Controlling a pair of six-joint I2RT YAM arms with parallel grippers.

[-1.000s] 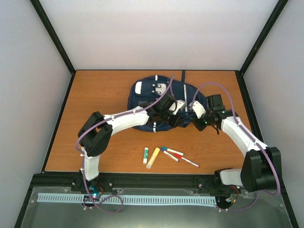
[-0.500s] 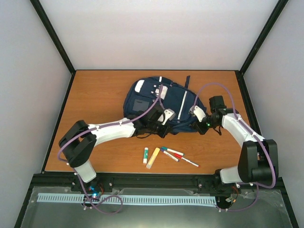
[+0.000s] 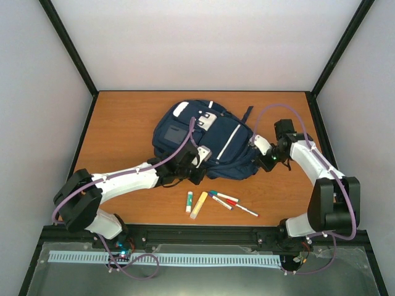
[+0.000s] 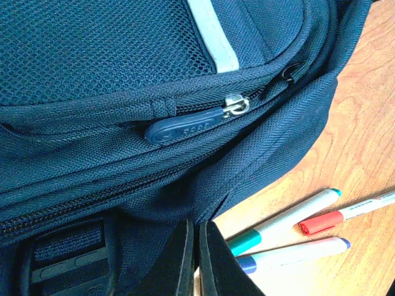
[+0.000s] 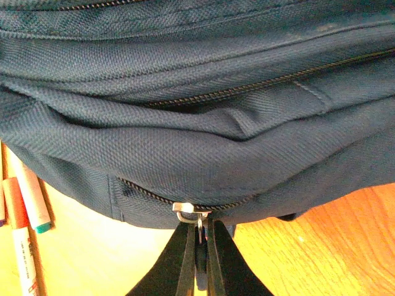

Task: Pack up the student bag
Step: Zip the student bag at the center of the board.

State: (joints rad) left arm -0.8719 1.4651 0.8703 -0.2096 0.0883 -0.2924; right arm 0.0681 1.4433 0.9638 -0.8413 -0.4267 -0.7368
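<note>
The right gripper (image 5: 199, 237) is pinching the zipper pull (image 5: 190, 211) on the student bag (image 3: 210, 132). The left gripper (image 4: 197, 233) is squeezing shut at the bag's edge. Opening the zipper is looking like the next job, needing a steady sideways pull.

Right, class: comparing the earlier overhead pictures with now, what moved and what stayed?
The student bag, bunched up before, has flattened and spread leftward. The left arm dropped low, elbow swinging left; the left gripper drew back to the bag's near edge. The right gripper stays shut on a zipper pull at the bag's right side. Markers and glue stick have not moved.
</note>
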